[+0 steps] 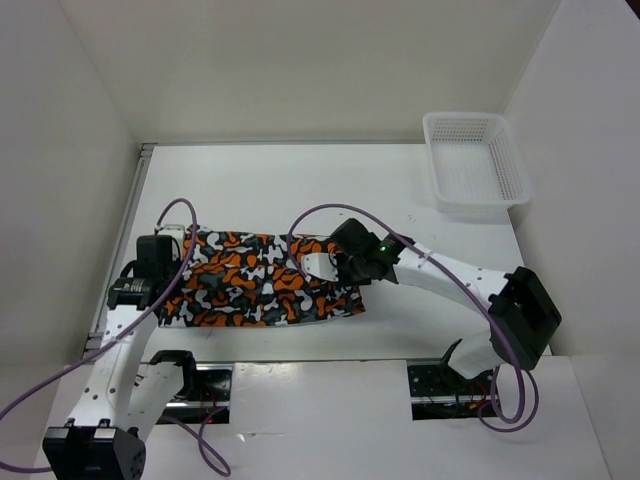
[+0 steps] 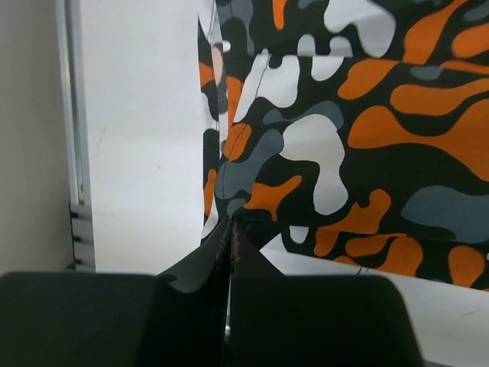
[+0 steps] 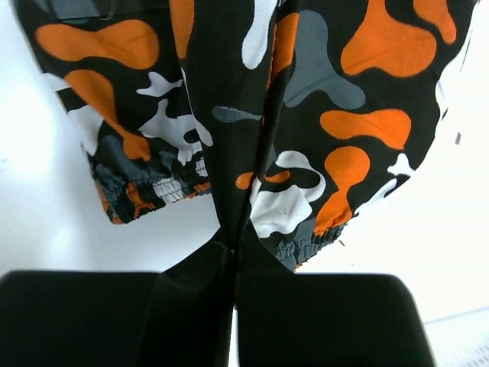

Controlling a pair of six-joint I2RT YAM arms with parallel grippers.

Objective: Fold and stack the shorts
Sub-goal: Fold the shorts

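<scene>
Top view: 1 pair of shorts (image 1: 250, 285) lying on the white surface (image 1: 300, 180), left of centre, toward the near edge. 1 white mesh basket (image 1: 478, 205) at the far right corner, well apart from the shorts. 2 arms, 2 end effectors: left end effector (image 1: 172, 238) at the shorts' left edge, right end effector (image 1: 325, 262) over their right part.

Left wrist view: left end effector (image 2: 229, 229) jaws closed flush, tips right at the edge of the shorts (image 2: 344, 115), pinching the fabric. 1 crease runs up from the tips. Bare surface (image 2: 137, 153) to the left.

Right wrist view: right end effector (image 3: 231, 248) closed, gripping 1 raised ridge of the shorts (image 3: 367, 115). 2 gathered elastic hems visible, one each side of the ridge. Surface (image 3: 46, 229) underneath.
</scene>
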